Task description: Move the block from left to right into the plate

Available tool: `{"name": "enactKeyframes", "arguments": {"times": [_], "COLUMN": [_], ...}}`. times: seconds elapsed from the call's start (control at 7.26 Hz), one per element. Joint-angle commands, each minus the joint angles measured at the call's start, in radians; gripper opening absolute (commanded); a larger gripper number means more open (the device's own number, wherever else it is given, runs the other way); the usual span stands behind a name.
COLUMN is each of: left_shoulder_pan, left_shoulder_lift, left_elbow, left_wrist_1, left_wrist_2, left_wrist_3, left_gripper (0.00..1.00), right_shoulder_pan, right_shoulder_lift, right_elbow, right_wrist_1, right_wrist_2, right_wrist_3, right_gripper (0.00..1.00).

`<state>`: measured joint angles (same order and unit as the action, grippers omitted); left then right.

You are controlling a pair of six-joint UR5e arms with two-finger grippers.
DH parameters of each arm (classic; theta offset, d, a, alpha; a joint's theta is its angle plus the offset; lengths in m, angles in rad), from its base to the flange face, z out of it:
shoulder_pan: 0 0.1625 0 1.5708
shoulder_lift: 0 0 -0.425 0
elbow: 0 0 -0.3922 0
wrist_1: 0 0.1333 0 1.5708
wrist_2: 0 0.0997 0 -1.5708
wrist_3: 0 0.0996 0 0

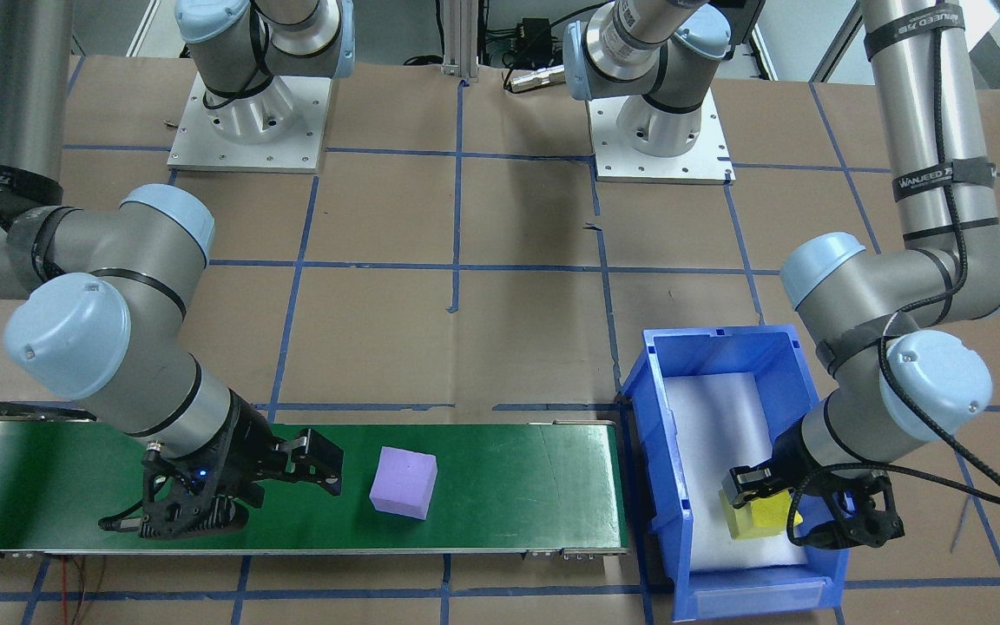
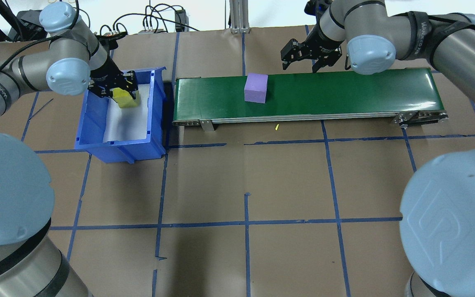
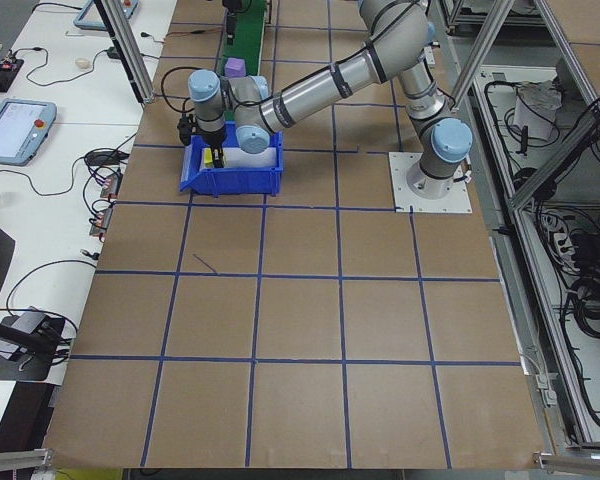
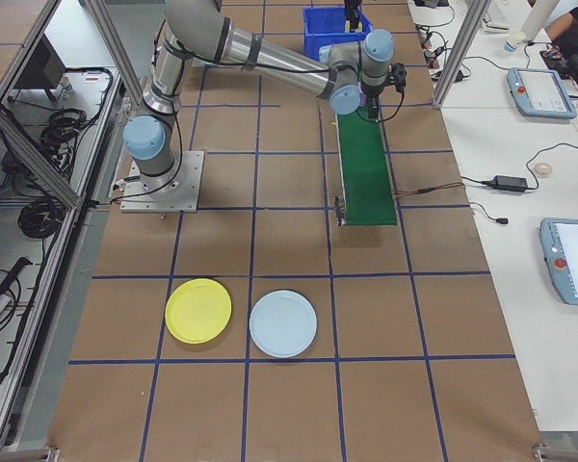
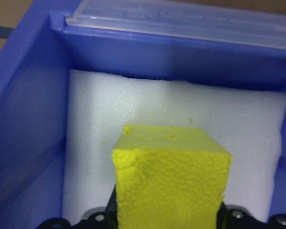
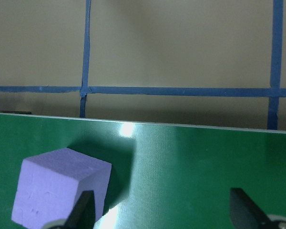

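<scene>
We are seeing the left gripper (image 2: 124,91) clamped on a yellow block (image 2: 127,99) inside the blue bin (image 2: 155,119); the left wrist view shows the block filling the space between the fingers, just above the white foam liner (image 5: 171,114). Likely it's being lifted out to go onto the conveyor (image 2: 344,93), which would carry blocks from the robot's left toward its right.

The right gripper (image 2: 306,57) is hanging above the belt's far edge with its fingers spread and nothing between them. A purple block (image 2: 256,87) is sitting on the belt just beside it, on the bin side; in the right wrist view it lies at one fingertip, not centred between the two. We're judging the right arm is waiting there so the block comes into reach.

The yellow plate (image 4: 198,310) is lying on the table well apart from the belt, next to a pale blue plate (image 4: 283,324); both hold nothing, so neither block is delivered yet.
</scene>
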<state>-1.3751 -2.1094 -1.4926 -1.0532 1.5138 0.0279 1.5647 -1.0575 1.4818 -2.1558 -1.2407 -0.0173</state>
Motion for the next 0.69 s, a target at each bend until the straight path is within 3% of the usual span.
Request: {"name": "enactKeyframes", "arguments": {"times": [0.0, 0.41, 0.55], "left_shoulder_pan": [-0.012, -0.126, -0.209], "left_shoulder_lift": [0.084, 0.18, 0.181], "left_elbow": [0.003, -0.001, 0.005], "left_wrist_1": [-0.043, -0.119, -0.108], "left_wrist_2": [-0.007, -0.009, -0.01], "left_wrist_3": [-0.019, -0.134, -0.138], "left_gripper": [0.31, 0.31, 0.31], "right_shoulder_pan": [0.0, 0.0, 0.0], "right_shoulder_lift": [0.001, -0.006, -0.006], "right_elbow": [0.008, 0.012, 0.012], "right_wrist_1": [-0.006, -0.006, -0.004], "right_wrist_2": [0.004, -0.008, -0.003], "right_wrist_3": [0.04, 0.184, 0.197], "right_gripper": [1.0, 1.0, 1.0]}}
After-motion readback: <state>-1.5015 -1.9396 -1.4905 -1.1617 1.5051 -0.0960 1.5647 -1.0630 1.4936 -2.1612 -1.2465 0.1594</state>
